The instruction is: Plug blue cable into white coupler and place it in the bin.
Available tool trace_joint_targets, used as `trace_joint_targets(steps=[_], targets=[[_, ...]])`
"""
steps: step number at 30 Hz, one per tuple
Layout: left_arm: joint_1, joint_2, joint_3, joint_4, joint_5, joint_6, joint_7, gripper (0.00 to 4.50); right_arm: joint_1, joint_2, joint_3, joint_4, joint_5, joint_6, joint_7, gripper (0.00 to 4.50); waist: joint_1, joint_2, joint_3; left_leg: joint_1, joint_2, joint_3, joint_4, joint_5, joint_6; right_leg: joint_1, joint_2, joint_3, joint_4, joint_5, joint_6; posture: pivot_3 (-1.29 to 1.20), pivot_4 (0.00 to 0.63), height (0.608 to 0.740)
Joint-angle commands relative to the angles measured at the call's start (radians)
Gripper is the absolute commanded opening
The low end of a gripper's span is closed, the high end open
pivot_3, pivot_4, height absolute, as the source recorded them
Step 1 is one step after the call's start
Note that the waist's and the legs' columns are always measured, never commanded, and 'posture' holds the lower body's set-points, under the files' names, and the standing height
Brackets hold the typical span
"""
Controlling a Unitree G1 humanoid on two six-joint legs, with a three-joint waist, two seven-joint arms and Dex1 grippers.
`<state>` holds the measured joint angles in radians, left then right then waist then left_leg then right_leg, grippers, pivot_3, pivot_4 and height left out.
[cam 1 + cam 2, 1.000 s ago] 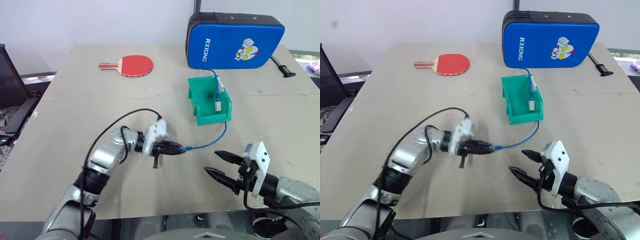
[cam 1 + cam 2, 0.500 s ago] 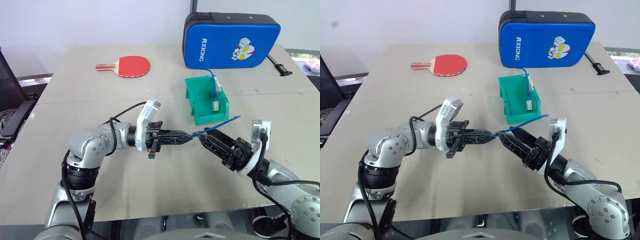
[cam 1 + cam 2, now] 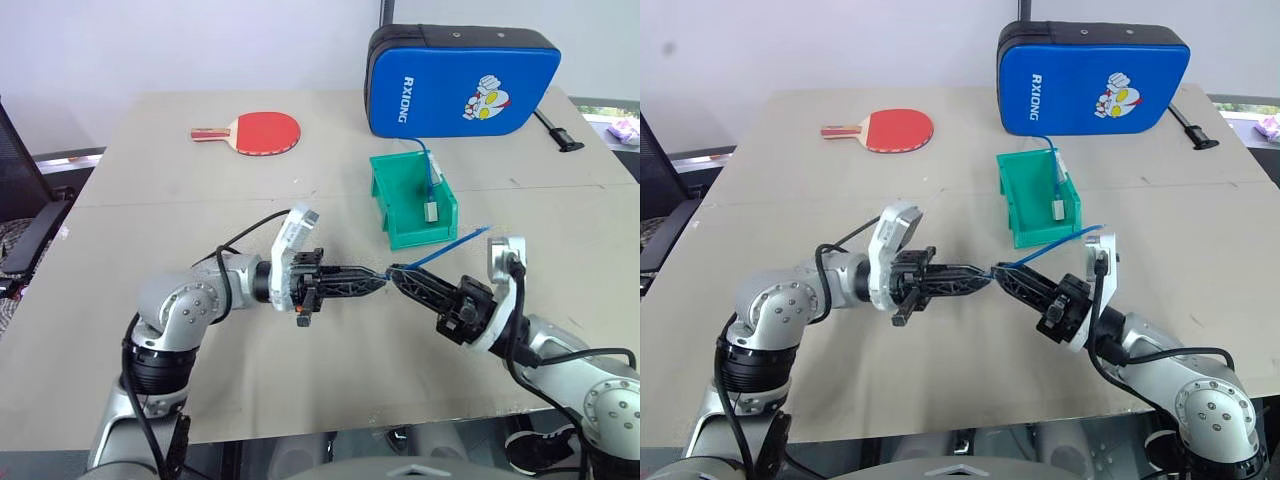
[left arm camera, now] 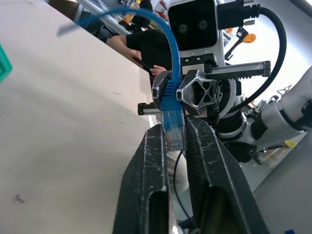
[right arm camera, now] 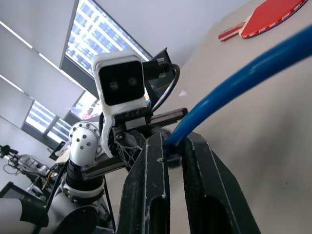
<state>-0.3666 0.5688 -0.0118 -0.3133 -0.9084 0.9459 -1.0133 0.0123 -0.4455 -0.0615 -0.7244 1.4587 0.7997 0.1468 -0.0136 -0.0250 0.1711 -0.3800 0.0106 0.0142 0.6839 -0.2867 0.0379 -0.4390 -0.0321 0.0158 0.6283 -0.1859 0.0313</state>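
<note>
Blue cable [image 3: 440, 252]: lifted above the table [image 3: 150, 180], its plug end caught between the two grippers, which meet tip to tip in front of the bin. The free length rises rightward from there and ends in the air just beside the bin's front right corner.

Right gripper [image 3: 401, 277]: fingers pressed together on the blue cable just behind its clear plug; the right wrist view shows the cable coming out from between them.

Left gripper [image 3: 374, 280]: fingers slightly apart, the clear plug [image 4: 174, 132] lying between them in the left wrist view. Whether they press on it I cannot tell.

Bin [image 3: 392, 195]: green, standing on the table just beyond the grippers. Inside it lies a grey-white block [image 3: 430, 211] on a second blue cable [image 3: 431, 166], which runs up over the back rim toward the blue padded case [image 3: 465, 80] standing behind.

White coupler: the small block inside the bin, on the second blue cable.

Table tennis paddle [image 3: 258, 131]: red, flat on the table, well to the left of the case.
</note>
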Motion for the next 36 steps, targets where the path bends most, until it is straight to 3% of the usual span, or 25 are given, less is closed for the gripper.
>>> trace_joint_targets(steps=[1,2,5,9,18,25,28,32,36], targets=[[0.061,0.023,0.068,-0.037,0.147,-0.182,0.075,2.74,-0.007,-0.013,-0.031,-0.001,-0.011,-0.043,0.021,0.0,0.0,0.0,0.0,0.0,0.0,0.0,0.0,0.0,0.0,0.0,0.0,0.0,0.0,0.0,0.0,0.0,0.15,0.74],[0.084,0.023,0.097,-0.032,0.196,-0.249,0.111,3.13,-0.006,-0.017,-0.037,0.005,-0.026,-0.054,0.028,0.0,0.0,0.0,0.0,0.0,0.0,0.0,0.0,0.0,0.0,0.0,0.0,0.0,0.0,0.0,0.0,0.0,0.15,0.74],[0.157,0.076,0.153,0.038,0.379,-0.5,0.123,3.13,-0.002,-0.024,-0.046,0.03,-0.055,-0.074,0.049,0.0,0.003,0.0,0.0,0.0,0.0,0.0,0.0,0.0,0.0,0.0,0.0,0.0,0.0,0.0,-0.001,0.0,0.15,0.74],[0.25,0.138,0.252,0.152,0.423,-0.639,0.069,3.13,-0.004,-0.024,-0.041,0.06,-0.084,-0.087,0.083,0.0,0.003,0.0,0.0,0.0,0.001,0.001,-0.001,0.0,0.0,-0.001,-0.001,0.0,0.0,0.0,-0.001,0.0,0.15,0.74],[0.44,0.206,0.301,0.214,0.444,-0.712,-0.034,3.13,-0.031,-0.044,-0.034,0.117,-0.141,-0.075,0.165,0.0,0.011,0.0,0.0,-0.001,0.001,0.003,-0.001,-0.001,0.002,-0.001,-0.003,0.0,-0.002,0.0,-0.001,0.0,0.15,0.74],[0.392,0.177,0.24,0.284,0.514,-0.76,-0.011,3.13,-0.03,-0.041,-0.033,0.116,-0.16,-0.072,0.179,0.0,0.01,0.0,0.0,-0.001,0.002,0.003,-0.001,-0.001,0.002,-0.001,-0.003,-0.001,-0.001,0.0,-0.001,0.0,0.15,0.74],[0.377,0.176,0.206,0.321,0.537,-0.801,-0.045,2.45,-0.014,-0.043,-0.04,0.099,-0.16,-0.075,0.174,0.0,0.008,0.0,-0.001,-0.001,0.002,0.003,-0.001,-0.001,0.002,-0.001,-0.003,-0.001,-0.001,0.001,0.0,0.0,0.15,0.74],[0.35,0.176,0.183,0.324,0.525,-0.803,-0.075,0.53,0.006,-0.055,-0.048,0.08,-0.187,-0.083,0.178,0.0,0.003,0.0,-0.001,-0.001,0.002,0.003,-0.001,-0.002,0.003,-0.001,-0.003,-0.001,-0.001,0.002,0.001,0.0,0.15,0.74],[0.318,0.184,0.145,0.28,0.505,-0.759,-0.114,0.54,0.006,-0.065,-0.057,0.062,-0.225,-0.102,0.196,0.0,0.003,0.0,0.0,-0.001,0.002,0.003,-0.001,-0.002,0.003,-0.001,-0.003,-0.001,-0.001,0.002,0.001,0.0,0.15,0.74]])
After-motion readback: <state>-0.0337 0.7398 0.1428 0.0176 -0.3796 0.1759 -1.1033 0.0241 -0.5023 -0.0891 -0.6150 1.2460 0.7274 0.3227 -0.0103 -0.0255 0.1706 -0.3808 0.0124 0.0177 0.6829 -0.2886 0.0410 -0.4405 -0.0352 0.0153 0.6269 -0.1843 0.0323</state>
